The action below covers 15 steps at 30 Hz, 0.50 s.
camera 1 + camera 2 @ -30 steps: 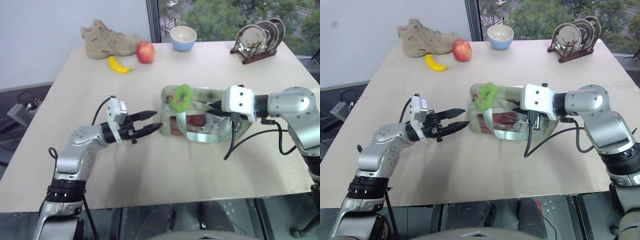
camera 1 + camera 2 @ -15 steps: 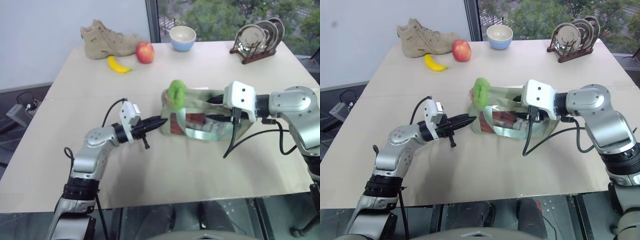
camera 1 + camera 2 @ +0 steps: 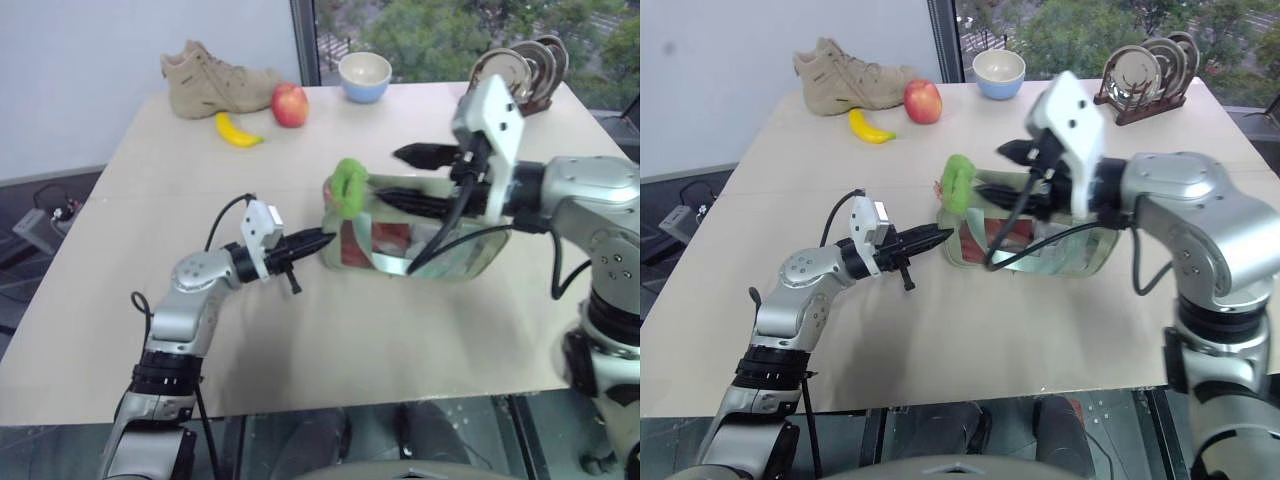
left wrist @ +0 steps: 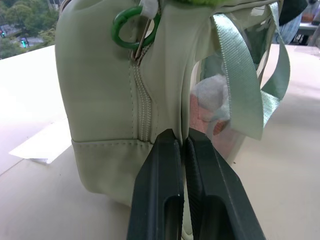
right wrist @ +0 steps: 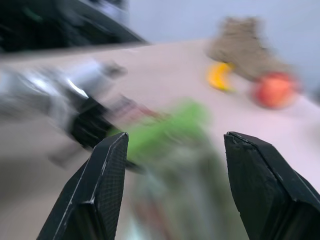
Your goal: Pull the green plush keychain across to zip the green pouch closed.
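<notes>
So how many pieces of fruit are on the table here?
2: a red apple and a yellow banana, side by side at the table's far left, just in front of the tan shoe. The bowl's inside is visible.

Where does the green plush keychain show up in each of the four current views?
Left eye view: green plush keychain at centre, atop the green pouch's left end.
Right eye view: left of centre, same perch.
Left wrist view: a fuzzy sliver at the top edge.
Right wrist view: blurred green streak mid-frame.
Shared landmark: the pouch.
</notes>
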{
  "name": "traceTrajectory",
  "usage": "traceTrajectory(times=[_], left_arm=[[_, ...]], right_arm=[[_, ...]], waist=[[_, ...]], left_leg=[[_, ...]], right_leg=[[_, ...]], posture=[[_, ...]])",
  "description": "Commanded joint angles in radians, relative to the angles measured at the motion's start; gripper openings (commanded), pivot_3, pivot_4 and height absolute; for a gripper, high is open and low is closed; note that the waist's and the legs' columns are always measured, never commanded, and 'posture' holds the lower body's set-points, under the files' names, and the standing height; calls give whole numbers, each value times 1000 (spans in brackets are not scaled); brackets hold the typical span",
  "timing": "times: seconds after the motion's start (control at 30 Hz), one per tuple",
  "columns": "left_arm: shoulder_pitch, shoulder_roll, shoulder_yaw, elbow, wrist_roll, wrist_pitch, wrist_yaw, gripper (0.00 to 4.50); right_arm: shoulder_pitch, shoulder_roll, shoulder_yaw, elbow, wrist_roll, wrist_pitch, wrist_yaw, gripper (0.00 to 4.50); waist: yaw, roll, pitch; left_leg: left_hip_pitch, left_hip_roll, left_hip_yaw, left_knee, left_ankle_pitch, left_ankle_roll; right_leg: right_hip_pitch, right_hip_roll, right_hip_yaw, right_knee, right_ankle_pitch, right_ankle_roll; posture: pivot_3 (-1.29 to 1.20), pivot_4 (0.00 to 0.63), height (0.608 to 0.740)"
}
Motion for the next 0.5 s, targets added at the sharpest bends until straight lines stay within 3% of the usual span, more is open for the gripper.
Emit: traceTrajectory(times=[0.03,0.13,0.37,0.5], left_arm=[[-18,4,5,-24,6,-11,9,0],[-23,4,3,-33,9,-4,12,0],[-19,9,2,-60,12,6,20,0],[-13,10,3,-68,13,7,21,0]], right_arm=[[-56,101,-98,20,33,148,-109,3093],[-98,188,-147,58,34,236,-166,3093],[-121,236,-123,97,22,256,-251,3093],[-84,140,29,32,21,95,-195,3093]], waist=[[0,0,0],[-8,0,0],[-10,0,0],[-12,0,0]], left_leg=[[0,-1,0,0,0,0],[0,-2,0,0,0,0],[0,-2,1,0,0,0],[0,-2,2,0,0,0]], right_leg=[[0,0,0,0,0,0],[0,-1,0,0,0,0],[-5,-2,1,8,0,0],[-5,-2,2,9,0,0]], posture=[[0,150,740],[0,150,740],[0,150,740],[0,150,740]])
